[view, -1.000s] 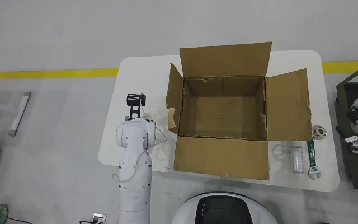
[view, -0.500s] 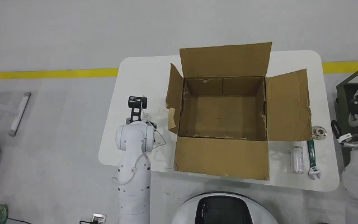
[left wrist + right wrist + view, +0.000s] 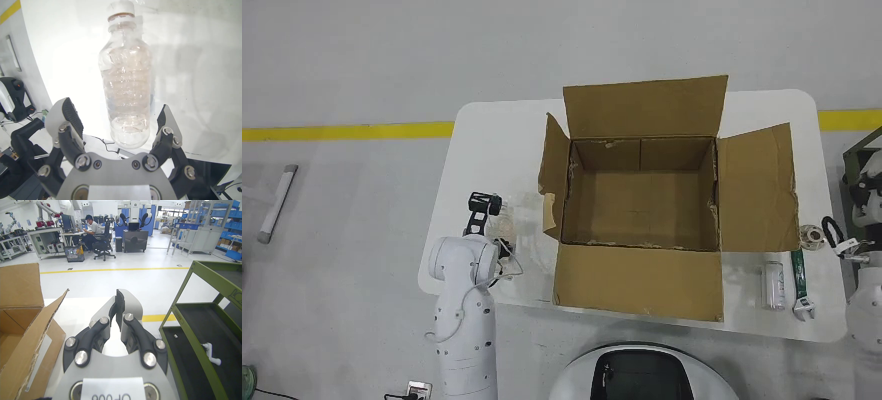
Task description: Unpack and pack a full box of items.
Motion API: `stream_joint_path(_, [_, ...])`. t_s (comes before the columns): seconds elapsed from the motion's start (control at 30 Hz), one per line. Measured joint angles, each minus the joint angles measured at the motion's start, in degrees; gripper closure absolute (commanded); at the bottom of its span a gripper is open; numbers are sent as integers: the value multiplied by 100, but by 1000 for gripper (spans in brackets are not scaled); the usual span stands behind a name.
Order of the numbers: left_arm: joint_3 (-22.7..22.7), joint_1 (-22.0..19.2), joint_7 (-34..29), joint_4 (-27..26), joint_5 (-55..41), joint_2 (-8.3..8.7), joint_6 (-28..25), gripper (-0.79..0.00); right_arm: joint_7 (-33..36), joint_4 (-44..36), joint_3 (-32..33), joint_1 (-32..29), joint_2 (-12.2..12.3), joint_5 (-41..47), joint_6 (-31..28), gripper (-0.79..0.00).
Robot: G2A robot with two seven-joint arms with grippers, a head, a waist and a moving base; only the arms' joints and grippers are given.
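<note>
The box [image 3: 637, 205] sits open on the table [image 3: 492, 140] with a bare floor and all four flaps out, while a can [image 3: 774, 284] and a wrench [image 3: 800, 285] lie outside it on the right. So the unpacking half looks about finished. Whether this exact instant is the end of a put-down or the start of packing, I cannot tell.

The left tool [image 3: 116, 105] hangs over a bottle [image 3: 126, 85] to the left of the box. Its jaws are spread wide on either side of the lower body, touching neither side. The right tool [image 3: 118, 298] is pinched together with nothing in it, out past the table's right end beside a green cart [image 3: 198, 332].

If packing is next, the left tool needs to come down so the pads flank the ribbed middle, then close gently. It must then lift high enough to clear the box's left flap before setting the bottle inside.

The bottle is clear plastic, without a label, ringed with ridges, and has a white cap [image 3: 121, 8]. It lies on its side with the cap pointing away from the tool and the base near the table's edge. It looks empty or nearly so, and is probably light, apt to roll, and easy to dent under a hard squeeze
</note>
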Motion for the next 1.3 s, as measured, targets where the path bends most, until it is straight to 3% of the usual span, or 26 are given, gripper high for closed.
stream_joint_path(0.43, [-20, -262, 154, 521, -347, 81, 164, -785, 45, 28, -102, -7, 40, -85, 91, 0])
stream_joint_path(0.47, [-10, -281, 179, 557, -367, 86, 167, -622, 49, 30, -106, -6, 42, -87, 100, 0])
stream_joint_path(0.5, [2, -300, 211, 597, -381, 93, 172, -369, 52, 31, -110, -6, 46, -93, 113, 0])
stream_joint_path(0.57, [19, -322, 229, 650, -397, 104, 185, -185, 53, 31, -117, -8, 50, -97, 128, 0])
stream_joint_path(0.6, [37, -334, 214, 691, -366, 113, 205, -9, 56, 30, -121, -13, 54, -96, 134, 0])
stream_joint_path(0.7, [124, -364, 242, 833, 20, 133, 342, 0, 61, 23, -128, -31, 60, -64, 152, 0])
stream_joint_path(1.03, [219, -368, 230, 817, -282, 164, 504, 0, 63, -57, -85, -109, 84, 102, 136, 0])
stream_joint_path(1.17, [203, -314, 183, 508, -393, 179, 603, 0, 103, -75, -76, -126, 96, 97, 151, 0])
stream_joint_path(1.3, [199, -258, 53, -202, -486, 190, 804, 0, 126, -108, -45, -148, 108, 114, 166, 0])
